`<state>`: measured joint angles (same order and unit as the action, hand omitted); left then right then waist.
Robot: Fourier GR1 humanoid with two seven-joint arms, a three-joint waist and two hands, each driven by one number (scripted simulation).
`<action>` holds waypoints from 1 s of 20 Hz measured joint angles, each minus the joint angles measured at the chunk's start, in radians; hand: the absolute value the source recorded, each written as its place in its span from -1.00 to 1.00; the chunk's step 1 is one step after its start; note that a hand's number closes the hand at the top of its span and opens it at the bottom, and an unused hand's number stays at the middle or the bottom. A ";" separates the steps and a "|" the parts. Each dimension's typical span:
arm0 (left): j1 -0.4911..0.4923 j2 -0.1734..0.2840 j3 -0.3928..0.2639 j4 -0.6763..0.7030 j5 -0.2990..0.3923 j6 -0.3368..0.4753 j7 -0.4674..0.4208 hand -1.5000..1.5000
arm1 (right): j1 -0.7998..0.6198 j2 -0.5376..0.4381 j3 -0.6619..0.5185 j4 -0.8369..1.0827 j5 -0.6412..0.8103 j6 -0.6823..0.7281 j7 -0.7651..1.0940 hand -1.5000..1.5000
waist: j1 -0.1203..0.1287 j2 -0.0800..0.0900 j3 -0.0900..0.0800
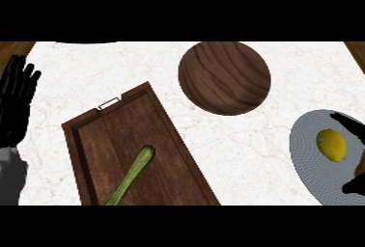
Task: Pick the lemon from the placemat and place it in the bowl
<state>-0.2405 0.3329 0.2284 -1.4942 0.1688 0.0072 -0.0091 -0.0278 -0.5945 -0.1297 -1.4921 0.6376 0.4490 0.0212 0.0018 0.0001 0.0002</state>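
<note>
We look steeply down on a white marble table [235,144] with faint veining. At the right edge lies a round grey woven placemat [310,159], partly cut off by the frame. On it sits the oval yellow lemon [332,144], near the middle of the visible part of the mat.

Our right hand [354,129] shows only as black fingers at the far right: one finger comes in above the lemon, another dark part appears below it near the mat's lower edge. The fingers sit on either side of the lemon with clear gaps, so we read them as spread apart and not closed on the fruit. We cannot tell whether any finger touches the mat.

The round dark wooden bowl [224,77] stands toward the top centre of the table, well apart from the placemat and up to its left.

To the left of centre lies a rectangular dark wooden tray [100,154] with a small metal handle [108,103] on its upper end, set at a slant. A long pale green vegetable [133,173] lies inside the tray, running down to the lower edge.

Our left hand [16,99] rests at the left edge, fingers straight and pointing up, holding nothing, with its grey forearm [10,176] below.
</note>
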 measured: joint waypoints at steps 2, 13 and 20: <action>0.003 -0.013 -0.008 -0.018 -0.014 0.011 0.009 0.00 | 0.000 0.019 0.000 0.009 0.020 -0.003 -0.006 -1.00 | -0.001 0.000 0.000; -0.007 -0.036 -0.001 0.010 -0.043 0.011 -0.020 0.00 | -0.096 0.078 -0.001 0.212 0.125 -0.046 -0.030 -1.00 | -0.001 0.000 0.000; 0.003 -0.041 0.009 -0.007 -0.042 0.007 -0.011 0.00 | -0.117 0.086 -0.008 0.291 0.175 -0.140 -0.125 1.00 | -0.001 -0.002 -0.003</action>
<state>-0.2371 0.2923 0.2373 -1.5010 0.1268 0.0137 -0.0198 -0.1451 -0.5086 -0.1379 -1.2007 0.8130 0.3088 -0.1038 0.0006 -0.0014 -0.0030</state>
